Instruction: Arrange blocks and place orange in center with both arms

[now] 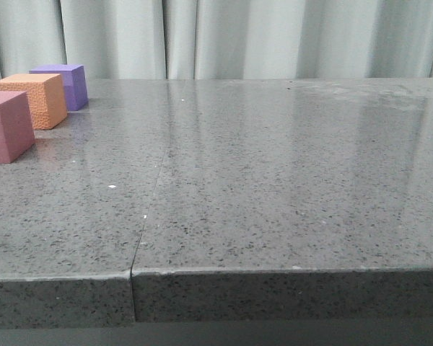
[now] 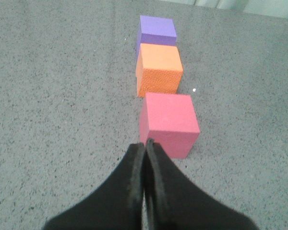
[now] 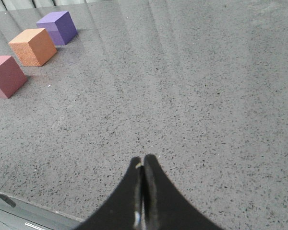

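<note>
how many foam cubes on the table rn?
3, in one row at the table's far left: purple cube farthest back, orange cube in the middle, pink cube nearest. None appear hidden.

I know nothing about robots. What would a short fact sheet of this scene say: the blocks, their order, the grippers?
blocks: purple cube, orange cube, pink cube
order: one row, orange in the middle, purple farthest from the robot, pink nearest
spacing: small gaps, none stacked
surface: grey speckled table
left gripper: shut, empty, well above the table
right gripper: shut, empty, away from the row
</note>
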Action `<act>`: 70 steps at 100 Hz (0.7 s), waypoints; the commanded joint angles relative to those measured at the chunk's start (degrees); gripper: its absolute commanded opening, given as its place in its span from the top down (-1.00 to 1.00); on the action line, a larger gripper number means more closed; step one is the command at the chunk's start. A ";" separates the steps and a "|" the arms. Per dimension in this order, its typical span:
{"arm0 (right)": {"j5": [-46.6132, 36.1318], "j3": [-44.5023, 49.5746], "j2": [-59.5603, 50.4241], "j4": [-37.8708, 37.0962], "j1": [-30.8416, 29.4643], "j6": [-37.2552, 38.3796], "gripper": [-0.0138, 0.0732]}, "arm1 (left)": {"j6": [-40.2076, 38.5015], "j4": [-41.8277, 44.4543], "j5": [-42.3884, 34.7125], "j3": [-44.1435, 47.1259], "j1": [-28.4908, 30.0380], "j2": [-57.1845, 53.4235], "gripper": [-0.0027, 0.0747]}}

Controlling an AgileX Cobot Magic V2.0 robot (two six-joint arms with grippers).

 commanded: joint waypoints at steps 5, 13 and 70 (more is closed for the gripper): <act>-4.48 -1.40 0.27 -0.63 -0.10 -0.58 0.84 | -0.12 0.08 -3.41 1.25 0.25 -2.63 0.98; -4.48 -1.40 0.27 -0.63 -0.10 -0.58 0.84 | -0.08 0.08 -3.41 2.82 0.25 -4.86 0.98; -4.48 -1.40 0.27 -0.63 -0.10 -0.58 0.84 | 21.22 -10.33 -15.90 14.88 8.37 -18.47 0.98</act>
